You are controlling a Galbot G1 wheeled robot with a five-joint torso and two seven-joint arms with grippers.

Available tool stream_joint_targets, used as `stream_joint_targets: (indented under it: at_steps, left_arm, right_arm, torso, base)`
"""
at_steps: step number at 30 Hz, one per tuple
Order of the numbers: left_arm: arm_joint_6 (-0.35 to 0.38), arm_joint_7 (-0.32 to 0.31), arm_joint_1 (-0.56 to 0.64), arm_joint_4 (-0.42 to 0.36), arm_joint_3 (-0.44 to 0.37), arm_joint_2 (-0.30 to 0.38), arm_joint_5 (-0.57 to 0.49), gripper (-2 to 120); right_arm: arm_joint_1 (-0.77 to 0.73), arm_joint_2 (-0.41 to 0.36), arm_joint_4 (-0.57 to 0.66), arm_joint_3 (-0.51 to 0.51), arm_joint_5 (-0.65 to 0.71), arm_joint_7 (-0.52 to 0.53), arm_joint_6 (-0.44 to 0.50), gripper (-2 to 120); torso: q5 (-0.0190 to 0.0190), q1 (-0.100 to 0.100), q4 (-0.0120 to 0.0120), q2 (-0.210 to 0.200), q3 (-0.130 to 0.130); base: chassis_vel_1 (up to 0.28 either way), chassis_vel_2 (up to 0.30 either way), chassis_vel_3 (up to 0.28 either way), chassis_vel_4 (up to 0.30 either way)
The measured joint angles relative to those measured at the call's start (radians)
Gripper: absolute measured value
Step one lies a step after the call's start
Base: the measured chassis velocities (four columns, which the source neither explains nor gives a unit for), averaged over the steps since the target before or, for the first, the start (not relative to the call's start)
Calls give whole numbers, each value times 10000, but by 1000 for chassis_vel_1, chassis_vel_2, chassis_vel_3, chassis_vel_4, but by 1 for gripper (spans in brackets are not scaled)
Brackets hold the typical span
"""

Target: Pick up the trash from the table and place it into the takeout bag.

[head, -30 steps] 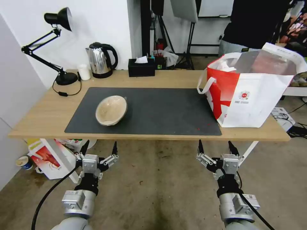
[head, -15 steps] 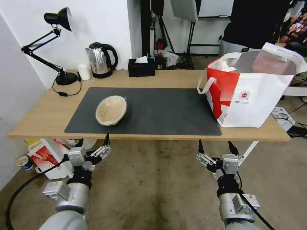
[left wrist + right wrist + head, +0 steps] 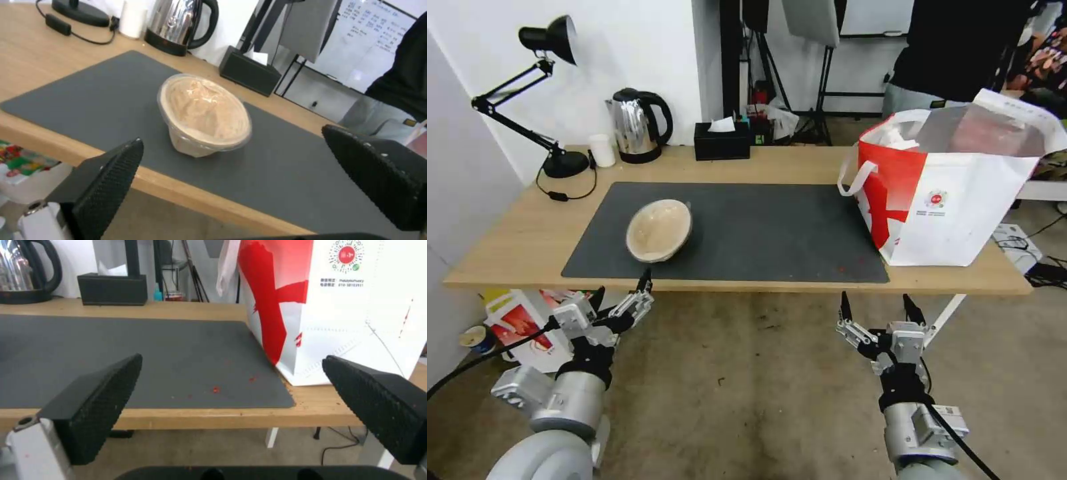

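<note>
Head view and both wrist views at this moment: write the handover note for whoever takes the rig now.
Left gripper: open, empty, just below the table's near edge, facing the beige paper bowl.
Right gripper: open, empty, below the near edge by the takeout bag.
Bowl lies tilted on the grey mat; bag stands at the table's right end.
Done: no other trash on the table.
Left: bag the bowl.

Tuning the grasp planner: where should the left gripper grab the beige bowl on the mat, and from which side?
Probably the rim of the beige paper bowl. It lies tilted on the dark mat, with its mouth turned up toward the table's near edge. The open left gripper sits just below that edge, so come from the near side, one finger inside the mouth, one outside.
</note>
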Motion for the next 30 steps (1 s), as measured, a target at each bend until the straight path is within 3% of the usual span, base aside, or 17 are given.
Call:
stream_joint_targets:
  at_steps: [15,19,30]
  left_arm:
    - [861,-981,-279,-459,-208,134,-3447,100]
    - [1197,-1372,-386,-461,-294,186,-4800,100]
    - [1340,-1619,-497,-461,-377,207,-5547,100]
  right_arm:
    - [0,0,0,0,0,0,0,100]
    - [0,0,0,0,1,0,0,100]
    - [0,0,-1,-1,0,0,0,100]
  torso:
    - [-1,1,0,0,0]
    - [-1,0,0,0,0]
    - [-1,0,0,0,0]
  base:
    - [0,0,0,0]
    - [0,0,0,0]
    - [0,0,0,0]
